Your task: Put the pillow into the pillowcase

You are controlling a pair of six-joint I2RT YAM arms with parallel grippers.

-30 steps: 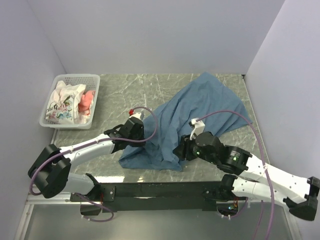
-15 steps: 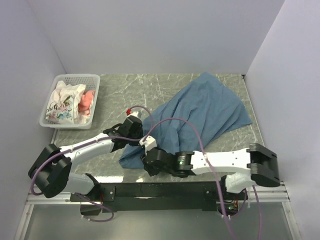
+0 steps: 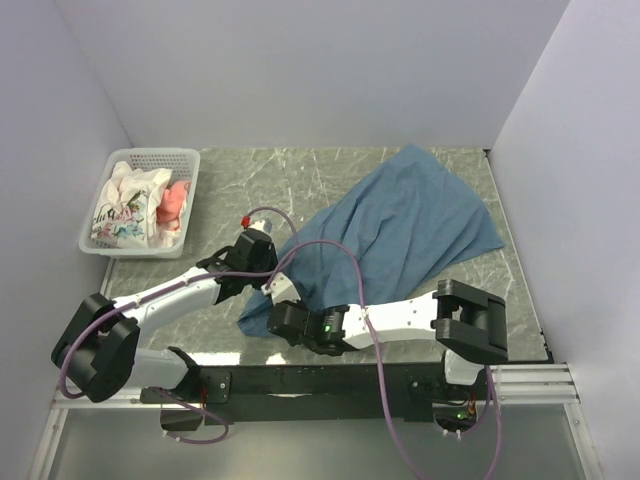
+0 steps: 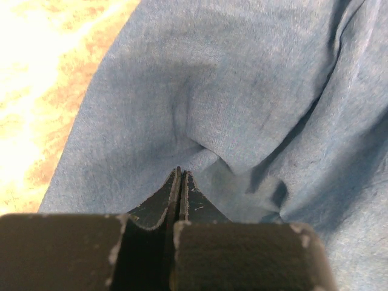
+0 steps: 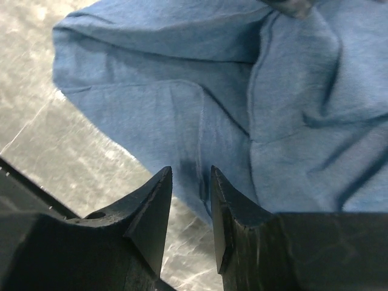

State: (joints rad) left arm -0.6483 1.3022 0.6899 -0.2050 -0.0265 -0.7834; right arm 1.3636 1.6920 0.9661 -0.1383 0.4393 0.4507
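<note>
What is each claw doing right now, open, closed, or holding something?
Left claw: closed, pinching a fold of the blue pillowcase.
Right claw: open, holding nothing, at the pillowcase's edge.

Work surface: table top (image 3: 300, 180) in a grey-green marbled stone pattern with pale veins. Enclosure: plain matte white walls (image 3: 300, 70) stand at 9, 12 and 3 o'clock and meet the table edges directly. At 6 o'clock a black mounting rail (image 3: 330, 382) runs along the near table edge, with a brushed metal panel (image 3: 300, 445) below it. Lighting is even and diffuse, shadows soft
</note>
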